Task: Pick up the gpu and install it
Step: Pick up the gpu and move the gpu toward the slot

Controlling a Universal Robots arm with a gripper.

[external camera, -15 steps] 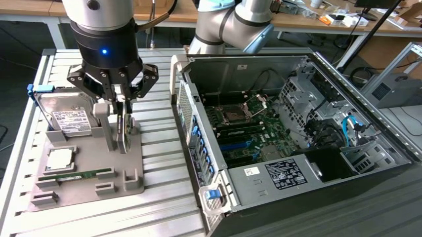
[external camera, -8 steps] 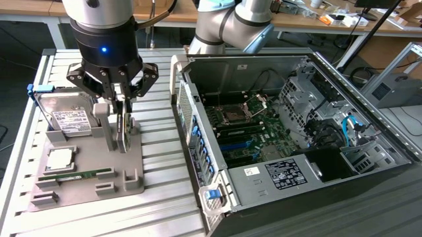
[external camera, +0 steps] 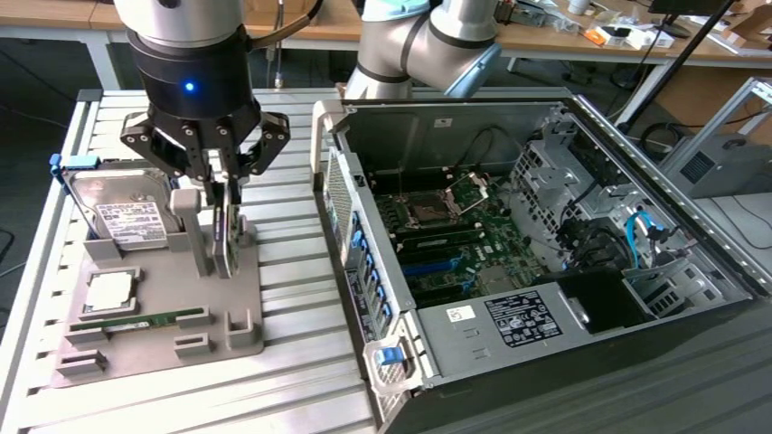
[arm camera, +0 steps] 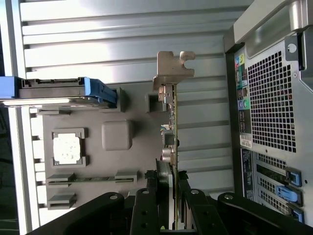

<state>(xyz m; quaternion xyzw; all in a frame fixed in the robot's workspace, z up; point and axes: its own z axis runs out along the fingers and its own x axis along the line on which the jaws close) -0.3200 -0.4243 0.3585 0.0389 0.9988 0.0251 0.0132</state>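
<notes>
The gpu (external camera: pixel 221 240) stands on edge over the grey holder tray (external camera: pixel 169 348), at the exterior view's left. In the wrist view the gpu (arm camera: pixel 172 127) shows edge-on, a thin green board with its silver bracket (arm camera: pixel 171 68) at the far end. My gripper (external camera: pixel 224 194) comes down from above and is shut on the card's upper edge. In the wrist view the gripper (arm camera: pixel 171 188) has one black finger on each face of the card. Whether the card still rests in the holder's slot I cannot tell.
On the tray lie a hard drive (external camera: pixel 121 212) with a blue rail (arm camera: pixel 100 90), a CPU (external camera: pixel 108 287) and a RAM stick (external camera: pixel 145 319). An open computer case (external camera: pixel 627 181) with its motherboard (external camera: pixel 453 240) stands at the exterior view's right, close beside the tray.
</notes>
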